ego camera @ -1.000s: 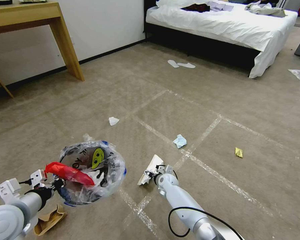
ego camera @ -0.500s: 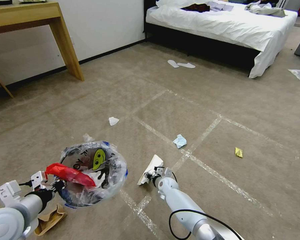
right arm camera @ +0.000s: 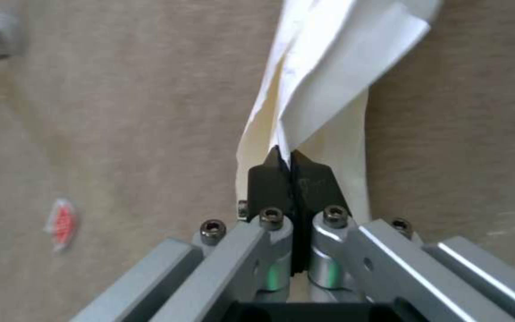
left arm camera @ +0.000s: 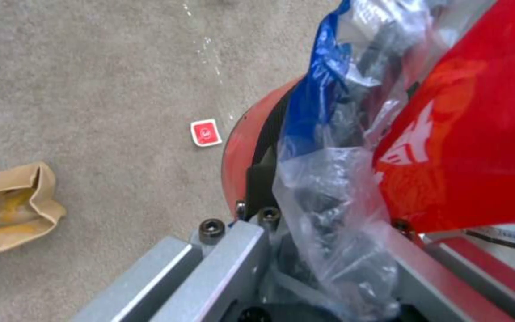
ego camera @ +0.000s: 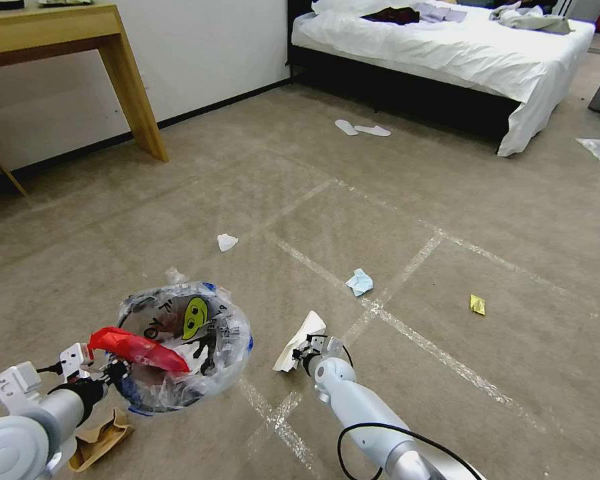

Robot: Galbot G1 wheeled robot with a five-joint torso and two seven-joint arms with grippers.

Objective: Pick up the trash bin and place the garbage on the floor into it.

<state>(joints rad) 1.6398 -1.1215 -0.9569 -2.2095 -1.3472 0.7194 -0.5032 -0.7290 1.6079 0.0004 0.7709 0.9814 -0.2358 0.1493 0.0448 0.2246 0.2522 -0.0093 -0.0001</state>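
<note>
Now, going from left to right in the head view, the left hand [ego camera: 107,365] sits at about 8 o'clock and is clamped on the rim of the trash bin [ego camera: 183,343], with the clear liner pinched between its jaws. The bin hangs above the floor [ego camera: 407,200], and a red wrapper [ego camera: 137,347] lies across its mouth. Compared with a second ago the bin has hardly moved; it is held steady as a target. Below it, a brown paper scrap [ego camera: 100,437] still lies on the carpet, and the left wrist view shows a small red packet [left arm camera: 205,132] on the floor just beside the bin wall.

Next, near 6 o'clock, the right hand [ego camera: 305,351] is closed tight on a folded white paper [ego camera: 299,340]; in the right wrist view the two dark fingertips [right arm camera: 269,176] meet on the paper's edge with no gap. In the last second this hand has drifted a little toward the bin, and the paper goes with it, but the piece is only just gripped and not yet lifted off the carpet.

Further out, a white tissue [ego camera: 227,242] at 11 o'clock, a light-blue wad [ego camera: 360,282] at 12 o'clock and a yellow packet [ego camera: 477,305] at 2 o'clock are untouched, so much of the task remains.
</note>
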